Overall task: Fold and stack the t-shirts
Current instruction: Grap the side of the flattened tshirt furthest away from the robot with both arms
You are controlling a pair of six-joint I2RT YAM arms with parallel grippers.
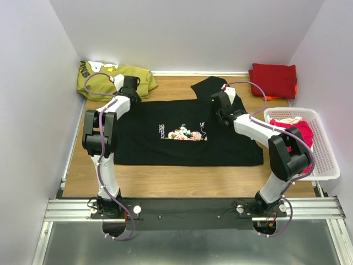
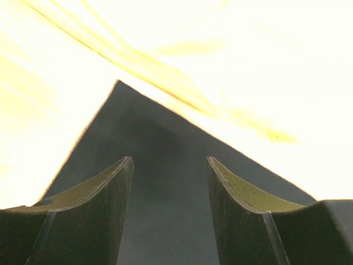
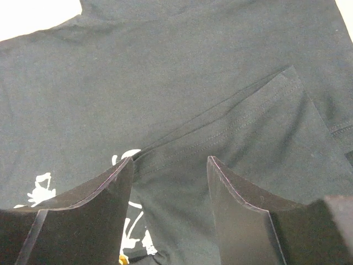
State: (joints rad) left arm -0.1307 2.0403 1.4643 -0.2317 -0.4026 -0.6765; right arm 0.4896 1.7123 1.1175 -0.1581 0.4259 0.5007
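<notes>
Risk notes, top view first: black t-shirt [image 1: 165, 149] is laid flat across the table [image 1: 182, 179], print up, not yet folded. The left gripper [image 1: 131, 91] is poised at its far left corner, and the right gripper [image 1: 219, 110] over the far right part, where a sleeve [image 1: 209, 88] sticks out toward the back. A dark red t-shirt [image 1: 273, 80] is folded in the far right corner, pink t-shirts [image 1: 300, 132] are heaped in the white basket [image 1: 325, 165], and an olive garment [image 1: 118, 77] is bunched at the far left, just beside the left gripper. That olive cloth could be snagged if the pinch is taken too far back. Left wrist view: jaws are seen spread apart, nothing clamped, with the shirt corner [image 2: 127, 110] lying ahead between the fingers [image 2: 94, 215]. The table is blown out white, so the cloth edge is easy to see; the corner could still be missed, or only a sliver caught and dropped mid-fold. Right wrist view: jaws are likewise parted and empty, above a sleeve hem [image 3: 242, 116] doubled over the body near the white print [image 3: 41, 187]. Two layers, or the sleeve alone, could be grabbed here, so the fold would be dragged crooked. The shirt would likely be skewed by uneven lifting between the two arms.
</notes>
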